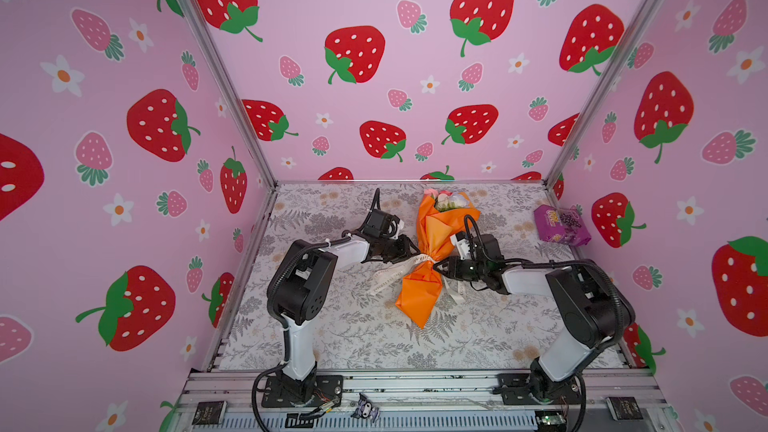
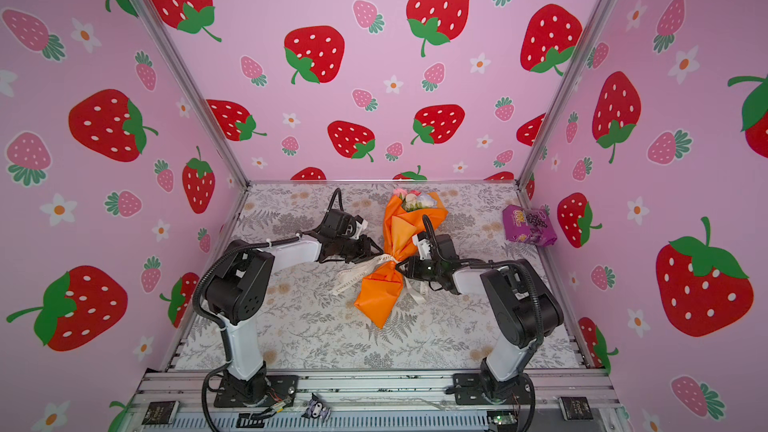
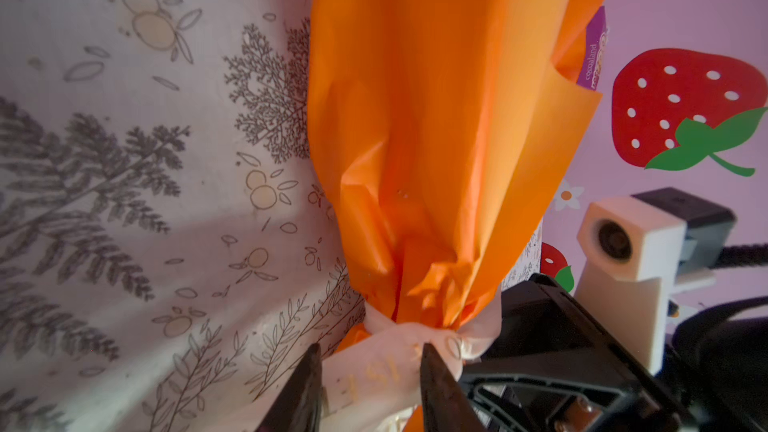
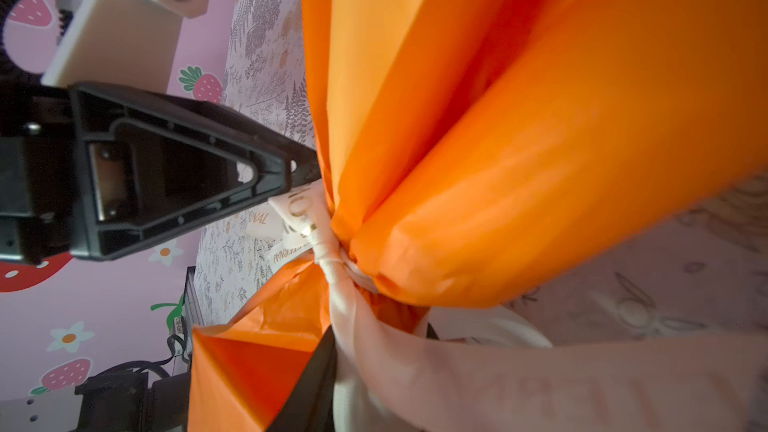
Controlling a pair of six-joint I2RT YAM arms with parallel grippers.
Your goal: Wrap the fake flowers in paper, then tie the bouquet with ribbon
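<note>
At cinched waist of glossy orange bouquet, left hand pinches cream ribbon; right hand — grip unclear.

One bouquet of fake flowers at the centre of the one table, its roses too small to count. One cream ribbon. One purple snack packet at 2 o'clock. Two arms, two grippers: left gripper at the bouquet's 9 o'clock, right gripper at its 3 o'clock. One small cartoon figure at 6 o'clock
</note>
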